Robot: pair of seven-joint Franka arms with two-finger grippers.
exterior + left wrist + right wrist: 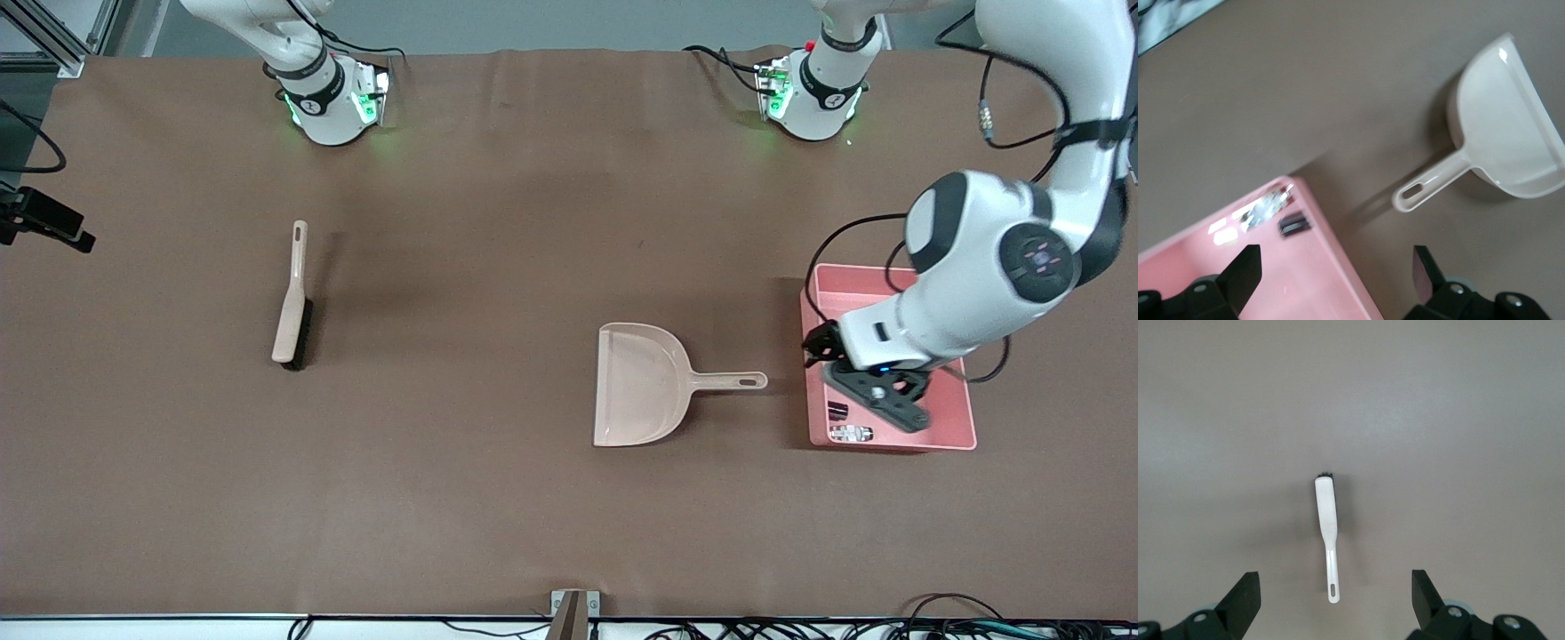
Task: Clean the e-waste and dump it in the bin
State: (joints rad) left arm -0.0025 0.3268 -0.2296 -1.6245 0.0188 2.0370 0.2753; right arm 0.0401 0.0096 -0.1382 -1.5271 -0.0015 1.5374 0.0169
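Both bits of e-waste (845, 422) already lie in the bin (965, 418) at lower right of the front view, so the dumping looks done. Left hand (867, 378), spread and empty, hangs over it. Mid-frame, the dustpan (642, 384) rests on the desk (498, 222); brush (293, 298) at left. Right hand (1335, 603), spread, waits above the brush.

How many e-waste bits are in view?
2, both in the pink rectangular plastic bin at its corner nearest the front camera: dark block, white-grey connector piece. The left gripper overhead may hide more.
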